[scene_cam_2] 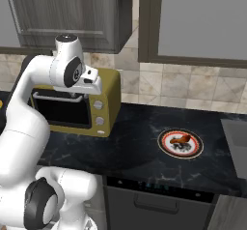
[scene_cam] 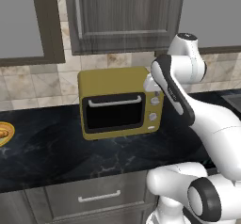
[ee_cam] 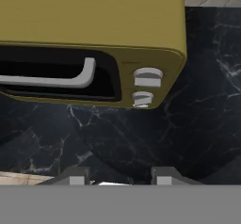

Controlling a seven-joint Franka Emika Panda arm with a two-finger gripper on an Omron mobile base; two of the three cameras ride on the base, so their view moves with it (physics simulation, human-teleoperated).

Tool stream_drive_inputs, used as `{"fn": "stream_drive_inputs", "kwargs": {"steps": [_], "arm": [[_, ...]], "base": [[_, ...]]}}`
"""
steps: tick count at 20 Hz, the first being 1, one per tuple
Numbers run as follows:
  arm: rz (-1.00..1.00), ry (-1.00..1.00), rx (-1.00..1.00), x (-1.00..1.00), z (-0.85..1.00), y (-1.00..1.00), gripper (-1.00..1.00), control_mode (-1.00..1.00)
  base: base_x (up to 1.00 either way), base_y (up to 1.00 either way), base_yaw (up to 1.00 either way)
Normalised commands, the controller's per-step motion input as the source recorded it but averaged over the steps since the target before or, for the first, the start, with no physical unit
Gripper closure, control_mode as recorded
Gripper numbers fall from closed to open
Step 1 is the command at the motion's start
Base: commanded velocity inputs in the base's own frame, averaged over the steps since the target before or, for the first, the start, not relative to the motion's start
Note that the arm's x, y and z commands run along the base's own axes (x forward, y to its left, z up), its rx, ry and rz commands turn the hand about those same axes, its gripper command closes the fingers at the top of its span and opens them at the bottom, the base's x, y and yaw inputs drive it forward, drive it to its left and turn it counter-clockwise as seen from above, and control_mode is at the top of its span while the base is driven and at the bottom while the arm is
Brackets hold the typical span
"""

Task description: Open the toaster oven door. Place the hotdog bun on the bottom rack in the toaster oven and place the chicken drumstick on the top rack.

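The mustard-yellow toaster oven [scene_cam: 120, 103] stands on the black counter against the tiled wall. Its dark glass toaster oven door [scene_cam: 114, 112] is closed, with the white bar handle [ee_cam: 47, 79] across its top. My gripper [ee_cam: 120, 177] hovers above and in front of the oven's upper right corner, over the white knobs [ee_cam: 147, 76]. It is open with nothing between its fingers. The hotdog bun [scene_cam: 2, 132] lies on a yellow plate at the far left edge, partly cut off. The chicken drumstick [scene_cam_2: 179, 139] rests on a red-rimmed plate [scene_cam_2: 164, 146], right of the oven.
Dark grey wall cabinets [scene_cam: 122, 16] hang above the oven. Bare black marble counter [scene_cam: 56, 148] lies in front of the oven and between it and the drumstick plate. A grey recessed surface [scene_cam_2: 236, 132] sits at the far right. Drawers [scene_cam: 99, 197] run below the counter edge.
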Motion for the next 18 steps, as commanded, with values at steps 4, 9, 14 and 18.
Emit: {"fn": "stream_drive_inputs", "kwargs": {"steps": [4,9,14,18], "arm": [[0.00,0.00,0.00,0.00,0.00,0.00,-1.00,1.00],[0.00,0.00,0.00,0.00,0.00,0.00,-1.00,1.00],[0.00,0.00,0.00,0.00,0.00,0.00,-1.00,1.00],[0.00,0.00,0.00,0.00,0.00,0.00,-1.00,1.00]], "base": [[0.00,0.00,0.00],[0.00,0.00,0.00],[-0.07,0.16,0.00],[-0.13,0.52,0.00]]}}
